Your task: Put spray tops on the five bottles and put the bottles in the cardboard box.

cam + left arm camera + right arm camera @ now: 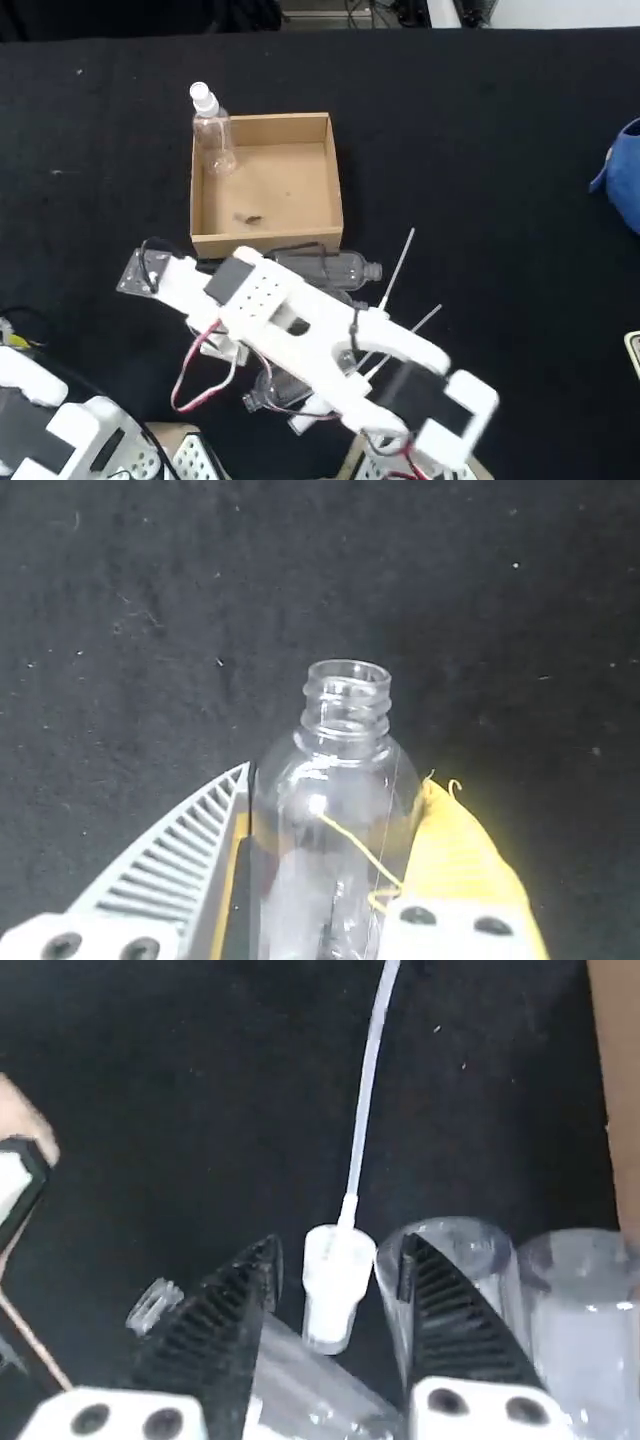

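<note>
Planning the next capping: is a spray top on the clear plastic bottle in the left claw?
Off. The clear plastic bottle ends in a bare, open threaded neck.

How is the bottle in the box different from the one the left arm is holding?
The boxed bottle wears a white spray top; the held bottle has a bare, open neck. The boxed bottle stands in a corner of the cardboard box; the held bottle sits between the left arm's jaws. Both are clear plastic.
</note>
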Controlling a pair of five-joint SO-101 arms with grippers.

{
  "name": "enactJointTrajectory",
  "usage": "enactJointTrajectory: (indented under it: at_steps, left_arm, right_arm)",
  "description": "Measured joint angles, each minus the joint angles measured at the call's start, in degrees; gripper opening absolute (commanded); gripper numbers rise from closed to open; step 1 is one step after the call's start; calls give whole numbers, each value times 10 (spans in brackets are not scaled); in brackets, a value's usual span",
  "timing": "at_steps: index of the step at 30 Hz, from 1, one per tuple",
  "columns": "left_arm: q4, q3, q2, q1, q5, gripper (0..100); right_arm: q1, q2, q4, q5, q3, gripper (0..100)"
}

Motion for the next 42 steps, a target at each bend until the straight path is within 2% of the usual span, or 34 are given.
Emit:
enactJointTrajectory:
  at_steps: [10, 16, 18, 25, 34, 39, 42]
  left_arm:
    - [0, 0, 0, -16, 0, 30]
    - [-2, 0, 0, -26, -20, 30]
    - [-2, 0, 0, -27, -23, 30]
    - [-2, 0, 0, -27, -23, 30]
    - [-2, 0, 0, -27, -23, 30]
    - [-2, 0, 0, -27, -23, 30]
    - [-2, 0, 0, -27, -23, 30]
  right_arm:
    - [-11, 82, -46, -22, -33, 155]
    - [-12, 92, -61, -22, -24, 25]
    - [-12, 92, -61, -22, -24, 9]
    - [-4, 76, -62, -21, -23, 10]
    - [0, -63, -62, -22, 15, 16]
    - [1, -77, -62, -22, 75, 139]
    - [1, -68, -62, -22, 93, 136]
